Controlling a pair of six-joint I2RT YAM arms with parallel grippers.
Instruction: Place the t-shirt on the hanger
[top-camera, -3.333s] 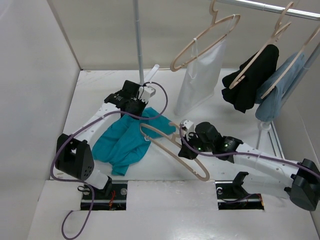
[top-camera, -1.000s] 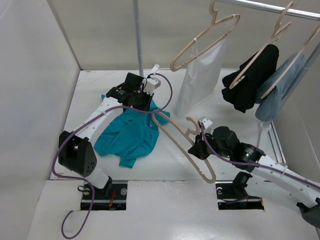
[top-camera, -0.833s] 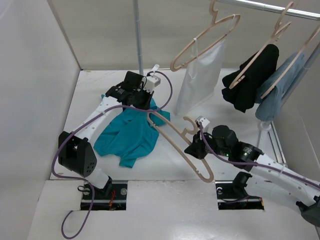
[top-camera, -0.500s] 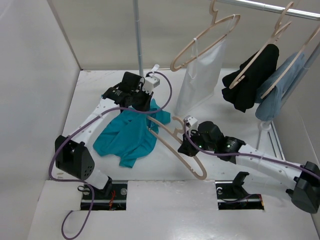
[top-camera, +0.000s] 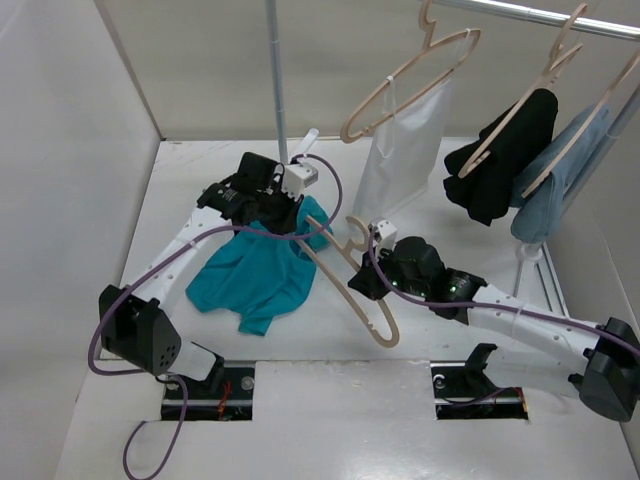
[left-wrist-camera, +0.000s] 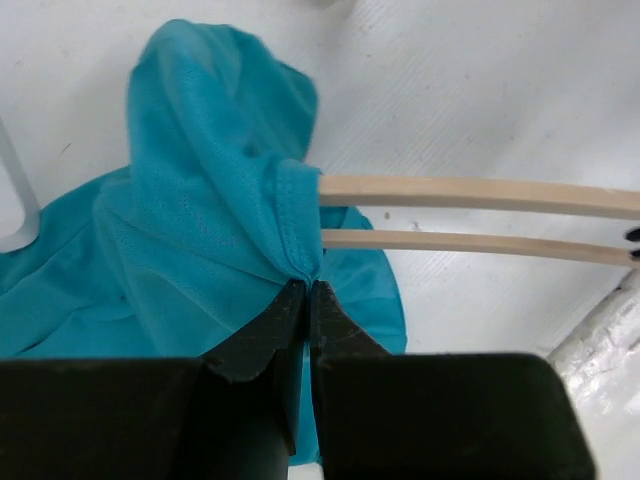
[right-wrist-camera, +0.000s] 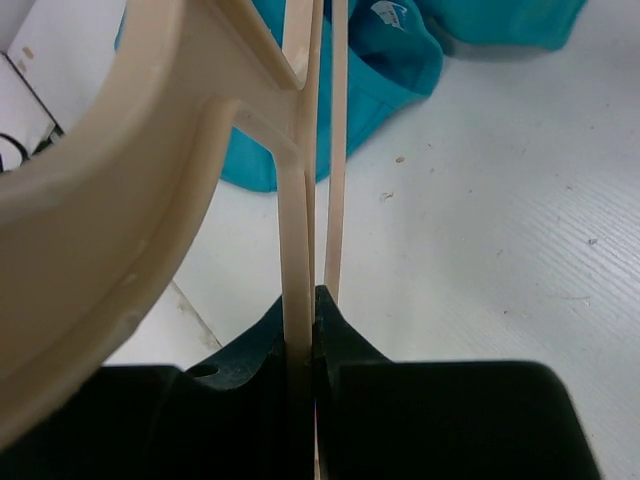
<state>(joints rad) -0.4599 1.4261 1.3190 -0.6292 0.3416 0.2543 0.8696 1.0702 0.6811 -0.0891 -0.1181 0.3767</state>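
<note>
Left of centre in the overhead view, the t-shirt (top-camera: 250, 275) lies crumpled on the white table (top-camera: 480, 245), with its upper right part pulled up into a peak. The left gripper (left-wrist-camera: 306, 292) has its jaws pressed together on a fold of that teal cloth; the wrist view shows the fabric gathered right at the fingertips. Two pale bars of the wooden hanger (left-wrist-camera: 480, 195) run in from the right edge of that view, and their left ends disappear behind the raised fold. Near the middle of the overhead frame the right gripper (right-wrist-camera: 313, 300) is clamped on the hanger close to its hook, a thin bar caught between the black fingers. The hanger slants from the shirt's lifted edge down toward the lower right. At the upper right, a metal rail (top-camera: 540, 15) carries more hangers with a white translucent garment (top-camera: 400, 160), a black garment (top-camera: 500, 170) and a light-blue garment (top-camera: 555, 195).
</note>
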